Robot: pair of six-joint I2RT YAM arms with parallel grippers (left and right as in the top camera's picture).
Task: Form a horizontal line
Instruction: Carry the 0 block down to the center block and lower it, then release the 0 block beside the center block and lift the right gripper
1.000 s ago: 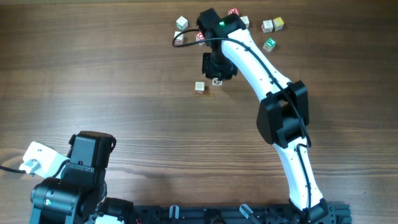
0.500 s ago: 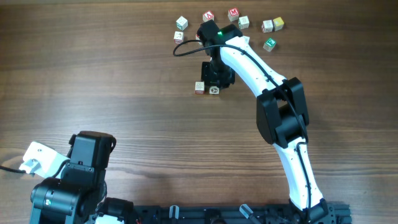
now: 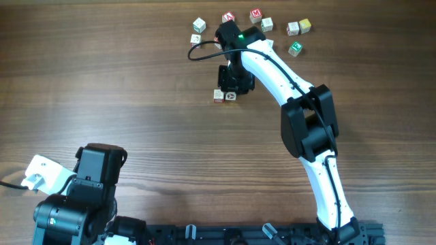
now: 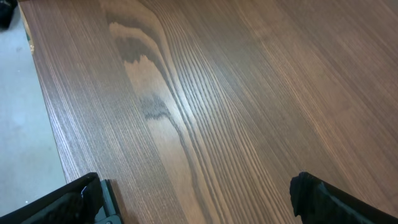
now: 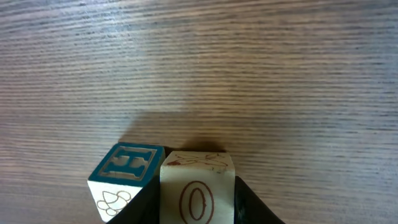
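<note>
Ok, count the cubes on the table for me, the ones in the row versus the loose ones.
Row cubes: 2, one in the right claw
Loose cubes: 10
Total in view: 12

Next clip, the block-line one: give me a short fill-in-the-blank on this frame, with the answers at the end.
1. In the right wrist view, the held cube between the right gripper's fingers shows the letter ____.
2. It touches a blue-topped cube; seen from overhead, the row they form counts ____ cubes.
3. The left gripper is open over bare wood and holds ____.

Missing words: O; two; nothing.
</note>
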